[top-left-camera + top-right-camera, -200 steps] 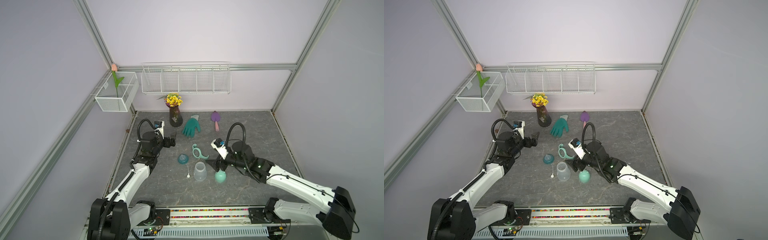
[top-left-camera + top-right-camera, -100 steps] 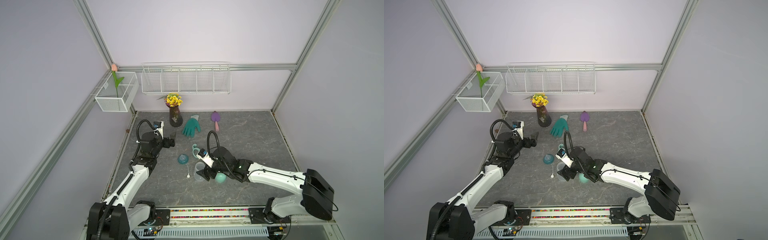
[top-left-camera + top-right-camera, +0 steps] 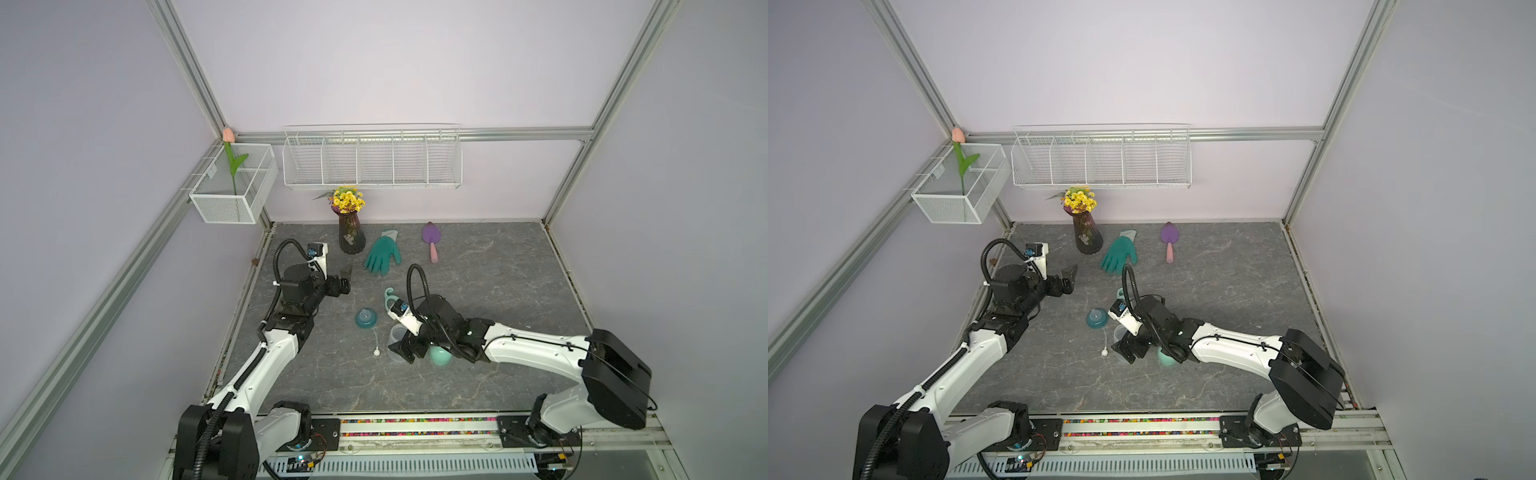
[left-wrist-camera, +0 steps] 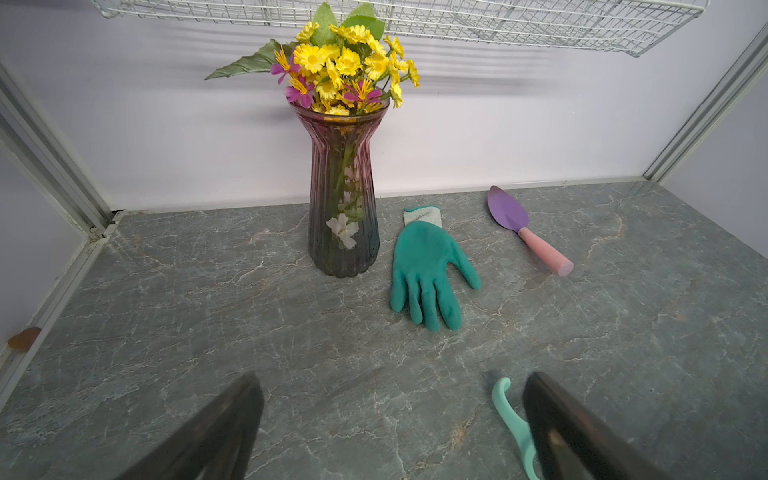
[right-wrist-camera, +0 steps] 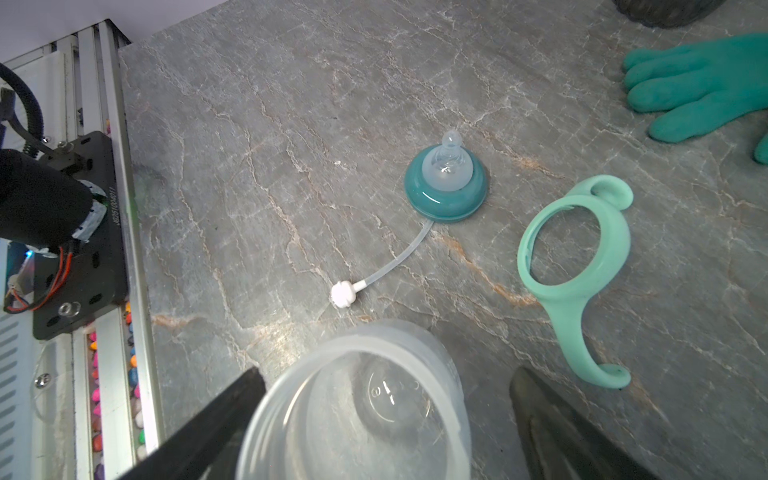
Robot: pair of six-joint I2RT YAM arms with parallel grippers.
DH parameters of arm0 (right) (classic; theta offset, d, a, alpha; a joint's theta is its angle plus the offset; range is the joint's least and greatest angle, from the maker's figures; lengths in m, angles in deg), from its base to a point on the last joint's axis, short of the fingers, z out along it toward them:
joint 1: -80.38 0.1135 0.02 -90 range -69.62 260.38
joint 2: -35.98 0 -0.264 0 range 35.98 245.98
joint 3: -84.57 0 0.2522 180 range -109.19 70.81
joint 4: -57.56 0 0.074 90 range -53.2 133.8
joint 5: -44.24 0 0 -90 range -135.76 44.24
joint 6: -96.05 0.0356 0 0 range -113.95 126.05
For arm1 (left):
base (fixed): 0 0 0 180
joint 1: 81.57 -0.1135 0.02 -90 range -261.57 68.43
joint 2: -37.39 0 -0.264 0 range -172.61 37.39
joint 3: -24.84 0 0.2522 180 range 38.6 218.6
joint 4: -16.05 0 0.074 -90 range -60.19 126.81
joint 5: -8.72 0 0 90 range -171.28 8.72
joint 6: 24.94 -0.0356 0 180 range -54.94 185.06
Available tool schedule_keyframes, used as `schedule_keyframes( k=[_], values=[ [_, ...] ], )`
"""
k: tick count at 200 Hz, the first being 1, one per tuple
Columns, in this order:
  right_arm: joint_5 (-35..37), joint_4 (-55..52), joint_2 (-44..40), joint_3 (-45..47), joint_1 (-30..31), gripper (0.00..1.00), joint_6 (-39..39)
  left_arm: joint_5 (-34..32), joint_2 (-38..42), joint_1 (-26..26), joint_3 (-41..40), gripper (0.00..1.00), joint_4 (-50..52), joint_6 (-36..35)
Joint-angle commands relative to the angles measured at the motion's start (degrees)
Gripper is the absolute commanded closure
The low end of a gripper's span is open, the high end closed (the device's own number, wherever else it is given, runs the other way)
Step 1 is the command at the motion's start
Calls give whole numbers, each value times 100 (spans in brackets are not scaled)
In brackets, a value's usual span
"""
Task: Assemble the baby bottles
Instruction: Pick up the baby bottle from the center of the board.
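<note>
Right jaws sit at the clear bottle body (image 3: 1118, 331), between teal collar (image 3: 1096, 318) and mint cap (image 3: 1166, 360)

Paired high overhead views; wrist cameras low over tabletop (image 4: 208, 311)

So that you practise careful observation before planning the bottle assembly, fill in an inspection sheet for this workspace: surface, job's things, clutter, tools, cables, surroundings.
Surface: grey marbled tabletop, no spills seen.
Job's things: clear bottle body upright; teal nipple collar with white straw trailing from it; mint handle ring lying flat; mint dome cap near the body.
Clutter: teal glove, purple trowel, vase of flowers, toward the back wall.
Tools: left tool open, empty; right tool open, fingers either side of the bottle body.
Cables: black hose looped above each wrist.
Surroundings: wire rack and mesh basket with a tulip on the walls.
</note>
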Motion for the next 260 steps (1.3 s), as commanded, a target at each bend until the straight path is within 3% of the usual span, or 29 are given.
schedule_keyframes(
  k=[1,38,80,105,183,204,236,260],
  values=[
    [-28,247,47,-36,34,3,20,64,51,34,-81,2,36,-38],
    [-54,206,75,-24,29,19,21,100,33,60,-94,2,10,-65],
    [-160,284,183,52,25,17,99,150,61,103,-93,3,27,-106],
    [-186,309,200,65,22,22,101,136,67,130,-85,3,44,-115],
    [-474,218,34,30,-122,57,244,341,68,192,-75,4,36,-179],
    [-453,-170,-283,-114,-354,58,237,906,133,192,-131,4,-96,-264],
    [-230,-1188,-784,-873,-1115,58,97,2374,161,208,-260,4,-640,-290],
    [-658,-1555,-992,-1430,-1656,58,74,3599,19,336,-159,4,-800,-353]
  ],
)
